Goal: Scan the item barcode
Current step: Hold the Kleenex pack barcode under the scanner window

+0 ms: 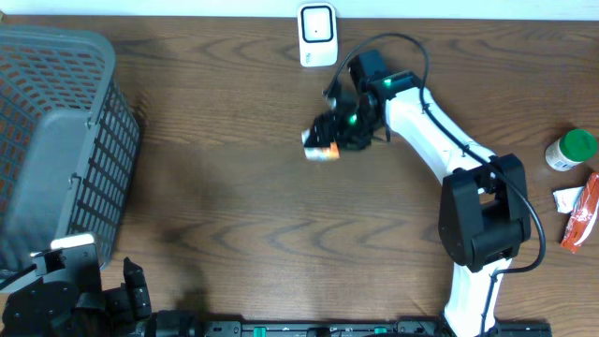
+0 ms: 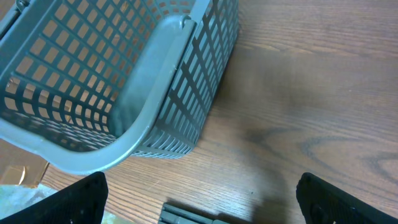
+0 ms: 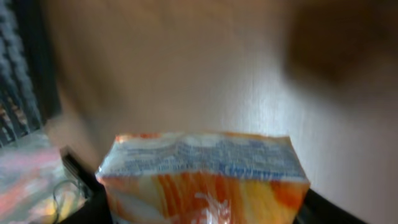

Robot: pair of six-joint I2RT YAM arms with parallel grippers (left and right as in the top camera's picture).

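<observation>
The item, an orange and white packet (image 1: 321, 150), hangs above the table's middle, just below and in front of the white barcode scanner (image 1: 317, 35) at the far edge. My right gripper (image 1: 337, 134) is shut on the packet. In the right wrist view the packet (image 3: 202, 171) fills the space between the dark jaws of my right gripper (image 3: 202, 214), with a band of blue print along its top edge; no barcode is readable. My left gripper (image 1: 126, 298) rests at the near left corner, and in the left wrist view my left gripper (image 2: 202, 202) stands wide open with nothing between its fingers.
A grey plastic basket (image 1: 56, 140) stands at the left, and its rim (image 2: 155, 93) lies close ahead of the left gripper. At the right edge are a green-capped bottle (image 1: 571, 150), a small white packet (image 1: 566, 198) and a red-orange packet (image 1: 580, 213).
</observation>
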